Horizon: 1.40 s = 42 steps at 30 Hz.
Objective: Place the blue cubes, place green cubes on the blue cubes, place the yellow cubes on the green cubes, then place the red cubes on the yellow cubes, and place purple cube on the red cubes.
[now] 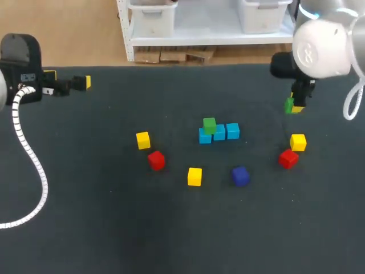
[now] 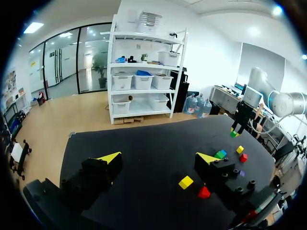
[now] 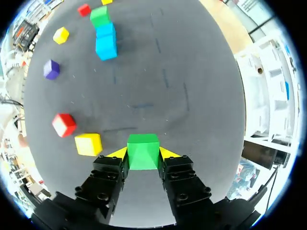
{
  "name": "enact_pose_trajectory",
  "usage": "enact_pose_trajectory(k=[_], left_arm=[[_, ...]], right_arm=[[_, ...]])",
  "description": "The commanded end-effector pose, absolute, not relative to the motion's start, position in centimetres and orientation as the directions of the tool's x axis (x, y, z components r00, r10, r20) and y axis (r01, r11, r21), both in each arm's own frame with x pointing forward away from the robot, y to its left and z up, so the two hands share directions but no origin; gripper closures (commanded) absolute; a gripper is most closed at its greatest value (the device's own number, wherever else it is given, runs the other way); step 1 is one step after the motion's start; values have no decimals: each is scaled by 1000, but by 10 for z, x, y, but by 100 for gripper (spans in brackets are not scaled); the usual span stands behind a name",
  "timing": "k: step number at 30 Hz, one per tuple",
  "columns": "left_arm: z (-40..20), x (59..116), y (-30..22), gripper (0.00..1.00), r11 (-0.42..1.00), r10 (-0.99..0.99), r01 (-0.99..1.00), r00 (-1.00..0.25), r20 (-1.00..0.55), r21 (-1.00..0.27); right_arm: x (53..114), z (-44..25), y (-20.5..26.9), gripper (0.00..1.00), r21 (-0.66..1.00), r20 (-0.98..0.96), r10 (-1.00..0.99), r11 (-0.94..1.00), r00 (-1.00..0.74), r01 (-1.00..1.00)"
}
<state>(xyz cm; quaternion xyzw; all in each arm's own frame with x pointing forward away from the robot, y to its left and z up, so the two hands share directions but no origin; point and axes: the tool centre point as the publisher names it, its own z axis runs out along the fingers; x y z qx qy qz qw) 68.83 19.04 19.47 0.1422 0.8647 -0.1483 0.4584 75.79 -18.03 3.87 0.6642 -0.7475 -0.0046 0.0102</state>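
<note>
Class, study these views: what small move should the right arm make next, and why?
Probably carry the small green cube held in the right pincer toward the row of blue cubes, over a bare one beside the green cube already stacked. The blue row holds only one green so far.

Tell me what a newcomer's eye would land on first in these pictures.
The right end effector, raised over the table on the right, is shut on a green cube. At mid-table a row of three blue cubes carries a second green cube on its left end. Loose yellow cubes, red cubes and a purple cube lie scattered around it.
</note>
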Motion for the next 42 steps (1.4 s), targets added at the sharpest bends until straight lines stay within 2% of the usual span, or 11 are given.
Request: enact_pose_trajectory(k=[1, 21, 27, 42], left_arm=[[194, 689, 194, 0, 903, 110, 406, -536, -837, -142], [194, 689, 194, 0, 903, 110, 406, -536, -837, -142], [194, 689, 194, 0, 903, 110, 406, -536, -837, -142], [194, 689, 194, 0, 903, 110, 406, -536, -837, -142]], right_arm=[[744, 69, -158, 100, 39, 12, -992, 129, -129, -991], [709, 94, -66, 100, 55, -23, -999, 29, -30, -998], [701, 81, -52, 100, 28, 29, -999, 26, -26, -999], [694, 63, -27, 100, 77, -9, -1000, -27, 26, -997]])
